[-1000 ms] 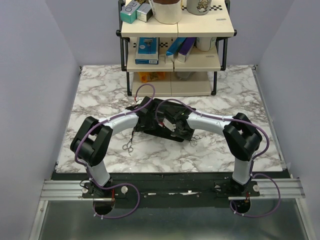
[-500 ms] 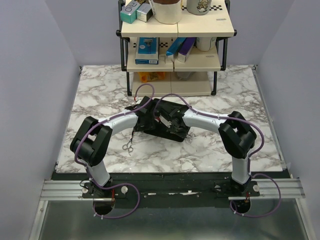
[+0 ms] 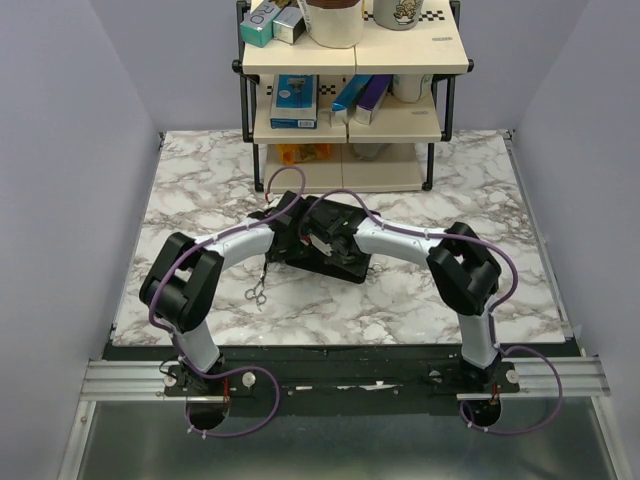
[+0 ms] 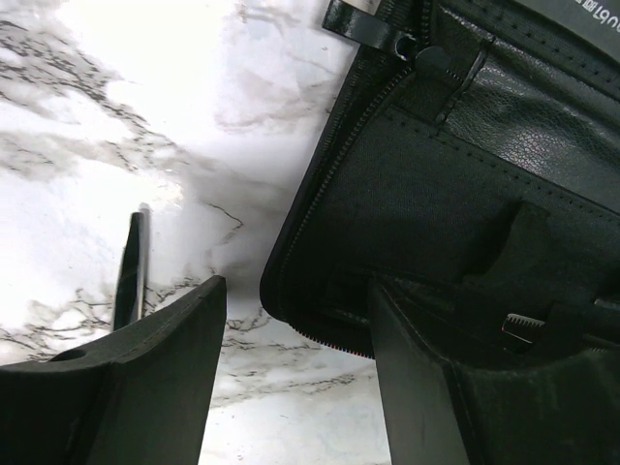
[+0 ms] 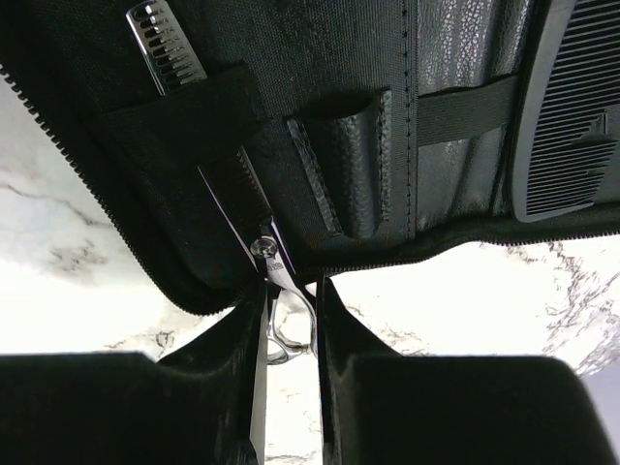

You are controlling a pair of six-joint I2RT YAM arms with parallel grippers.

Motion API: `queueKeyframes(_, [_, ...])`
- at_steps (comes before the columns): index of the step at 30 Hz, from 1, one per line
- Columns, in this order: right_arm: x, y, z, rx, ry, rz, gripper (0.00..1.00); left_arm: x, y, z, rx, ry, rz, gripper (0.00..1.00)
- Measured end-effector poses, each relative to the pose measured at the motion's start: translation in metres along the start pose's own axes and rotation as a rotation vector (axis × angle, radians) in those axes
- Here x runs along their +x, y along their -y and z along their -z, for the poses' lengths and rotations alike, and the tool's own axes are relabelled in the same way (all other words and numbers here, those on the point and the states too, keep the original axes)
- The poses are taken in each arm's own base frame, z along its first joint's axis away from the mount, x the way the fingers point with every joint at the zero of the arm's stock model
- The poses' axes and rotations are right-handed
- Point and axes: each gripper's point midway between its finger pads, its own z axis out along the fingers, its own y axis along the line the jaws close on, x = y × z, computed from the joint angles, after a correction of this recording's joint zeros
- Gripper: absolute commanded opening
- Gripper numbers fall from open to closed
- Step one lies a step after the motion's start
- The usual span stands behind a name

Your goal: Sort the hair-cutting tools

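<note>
An open black pouch (image 3: 345, 258) lies mid-table with both arms over it. My right gripper (image 5: 291, 325) is shut on the finger loops of silver scissors (image 5: 279, 276), whose blades sit in a pouch pocket (image 5: 184, 126). Their toothed silver end (image 5: 165, 44) pokes from that pocket, and a wide black comb (image 5: 567, 116) sits under a strap. My left gripper (image 4: 295, 320) is open, straddling the pouch's zipped corner (image 4: 320, 291). The blades of a second pair of scissors lie on the marble beside its left finger. That small pair of scissors (image 3: 257, 294) lies on the table near the left arm.
A cream shelf rack (image 3: 350, 120) stands at the table's far edge with blue and purple boxes (image 3: 360, 95), mugs and small cartons. Marble table (image 3: 200, 190) surrounds the pouch; grey walls close both sides.
My right arm has moved a little left over the pouch, carrying the scissors along. The left arm has stayed put.
</note>
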Motion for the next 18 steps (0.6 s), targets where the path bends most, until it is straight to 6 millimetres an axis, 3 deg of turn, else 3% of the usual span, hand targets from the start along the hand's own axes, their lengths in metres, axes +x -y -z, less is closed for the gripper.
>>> queueKeyframes(18, [-0.012,-0.006,-0.001,-0.012,0.080,0.009,0.01,-0.002,-0.001,0.005,0.018,0.015,0.010,0.68])
